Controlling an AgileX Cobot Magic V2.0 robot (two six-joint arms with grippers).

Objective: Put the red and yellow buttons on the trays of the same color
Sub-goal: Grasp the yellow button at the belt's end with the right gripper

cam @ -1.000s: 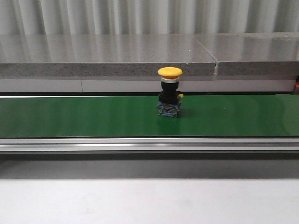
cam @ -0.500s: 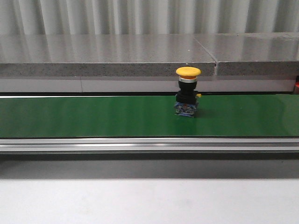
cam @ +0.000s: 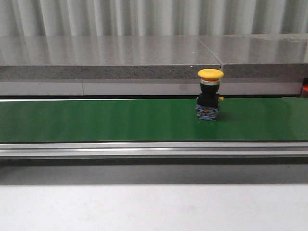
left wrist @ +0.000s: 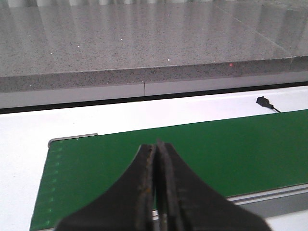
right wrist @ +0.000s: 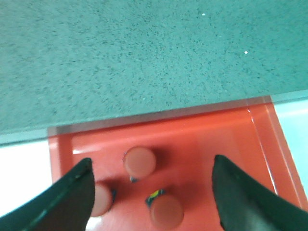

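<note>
A yellow button (cam: 211, 94) is seen standing upright on the green belt (cam: 96, 119) in the front view, right of the middle, and no arm is near it, so the step in hand is judged to be the waiting for a pick. The left gripper (left wrist: 156, 183) is shown by its wrist view with its fingers pressed together and nothing between them, held over the end of the belt; the button is not visible there. The right gripper (right wrist: 151, 192) is spread wide and empty above the red tray (right wrist: 231, 139), in which three red buttons (right wrist: 140, 160) are already placed, so the red part is judged partly done. This tray is almost not seen in the front view; only a small red edge at the far right is possibly it. No yellow tray is found in any view. For the next move, an open gripper must be brought down around the narrow black body under the cap, with timing if the belt runs.
</note>
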